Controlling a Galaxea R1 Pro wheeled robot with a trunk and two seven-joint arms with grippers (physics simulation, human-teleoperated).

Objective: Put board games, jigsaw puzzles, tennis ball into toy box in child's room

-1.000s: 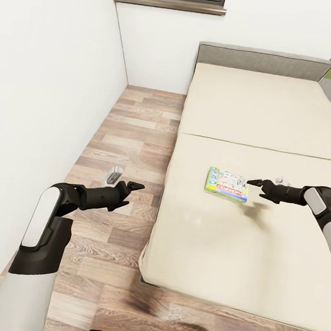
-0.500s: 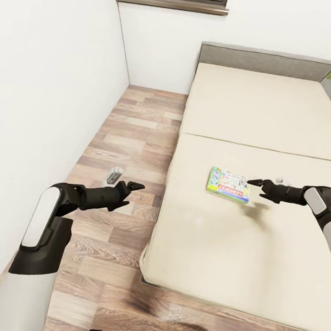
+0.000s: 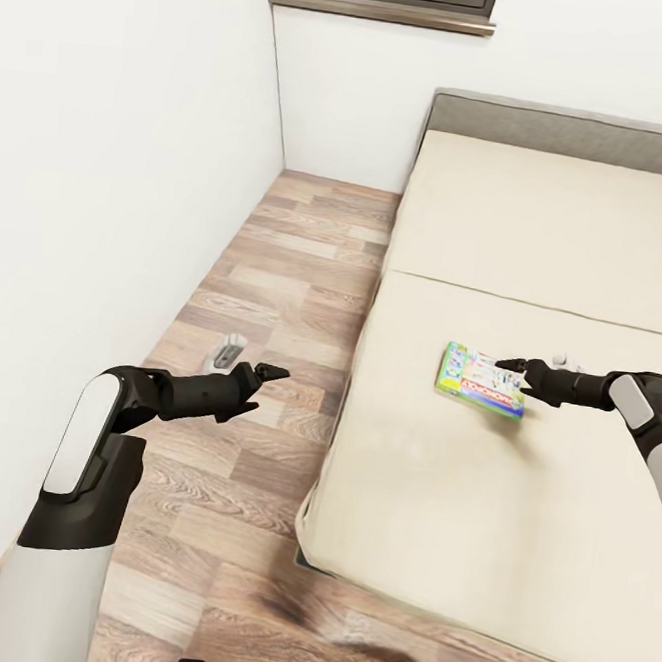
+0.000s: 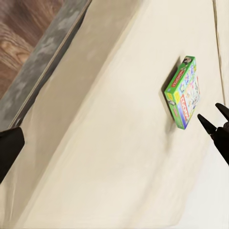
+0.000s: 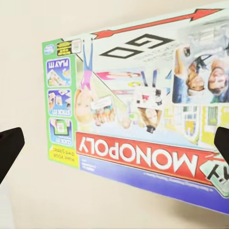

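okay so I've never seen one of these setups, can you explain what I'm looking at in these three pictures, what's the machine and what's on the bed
These are simulator renders of a wheeled robot with two arms. The head view looks down from its head: the left gripper hangs open over the wood floor, holding nothing. The right gripper reaches over the beige bed, open, at the edge of a Monopoly box lying flat there. The other two pictures come from cameras near each gripper. The right wrist view looks straight down at the Monopoly box between the dark fingertips. Nothing is held.
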